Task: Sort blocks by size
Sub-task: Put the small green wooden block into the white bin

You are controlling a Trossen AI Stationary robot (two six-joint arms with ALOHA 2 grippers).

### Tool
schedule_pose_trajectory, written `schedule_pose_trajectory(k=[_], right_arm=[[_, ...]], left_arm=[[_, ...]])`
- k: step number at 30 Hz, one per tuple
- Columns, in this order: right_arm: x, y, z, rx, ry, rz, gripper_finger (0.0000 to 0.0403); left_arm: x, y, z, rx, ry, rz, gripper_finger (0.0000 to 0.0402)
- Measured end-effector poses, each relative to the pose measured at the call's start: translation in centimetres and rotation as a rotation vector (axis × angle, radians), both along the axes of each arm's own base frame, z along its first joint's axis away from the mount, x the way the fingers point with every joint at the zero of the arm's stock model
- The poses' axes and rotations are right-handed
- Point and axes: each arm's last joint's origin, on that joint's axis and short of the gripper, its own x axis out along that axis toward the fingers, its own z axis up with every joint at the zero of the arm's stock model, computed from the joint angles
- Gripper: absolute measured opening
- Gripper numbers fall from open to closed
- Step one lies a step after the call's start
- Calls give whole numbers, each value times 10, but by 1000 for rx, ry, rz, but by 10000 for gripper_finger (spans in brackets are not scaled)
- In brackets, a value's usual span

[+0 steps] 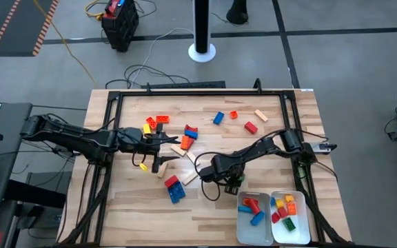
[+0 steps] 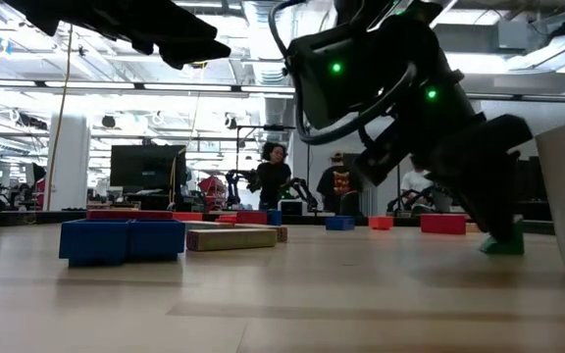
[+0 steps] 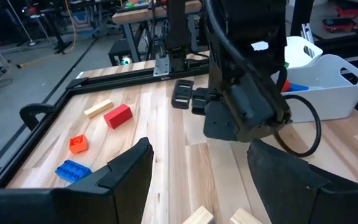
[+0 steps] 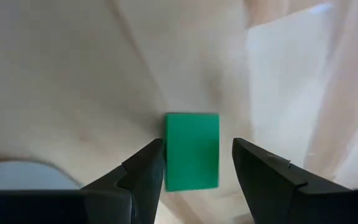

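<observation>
A small green block (image 4: 192,151) lies flat on the wooden table, also seen in the low view (image 2: 505,246). My right gripper (image 4: 197,143) points steeply down over it, open, with one finger on each side; in the high view it (image 1: 230,182) is just left of the two white trays. My left gripper (image 1: 165,146) hangs open and empty above the table's middle left, its fingers (image 3: 129,171) wide apart. Loose blocks lie around it: red and orange ones (image 1: 156,122), tan ones (image 1: 178,150) and blue ones (image 1: 174,189). My right gripper has one finger (image 4: 146,167) right at the green block's long side (image 4: 168,155); whether it touches, I cannot tell. A strip of table shows between the other finger (image 4: 260,168) and the block. The fingers come from above, and the block rests on the table.
Two white trays sit at the near right: one (image 1: 241,231) holds red and blue blocks, the other (image 1: 302,231) several small mixed ones. More blocks lie toward the far edge: blue (image 1: 218,118), orange (image 1: 233,114), red (image 1: 251,127), tan (image 1: 260,115). A black frame (image 1: 185,91) borders the table.
</observation>
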Motion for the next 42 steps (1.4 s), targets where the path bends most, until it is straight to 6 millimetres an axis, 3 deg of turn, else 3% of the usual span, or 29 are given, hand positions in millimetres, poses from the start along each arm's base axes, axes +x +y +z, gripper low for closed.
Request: schedule_pose_trajectory(k=[13, 21, 34, 42], right_arm=[[-5, -18, 10, -241, 75, 71, 209], [4, -2, 29, -202, 11, 93, 189], [-4, -19, 9, -50, 96, -55, 199], [-9, -29, -6, -32, 109, -71, 152]], left_arm=[[0, 0, 0, 4, 1, 0, 249], [0, 0, 0, 3, 8, -1, 249], [-1, -4, -2, 1, 28, -17, 250], [-1, -4, -2, 2, 27, -17, 250]])
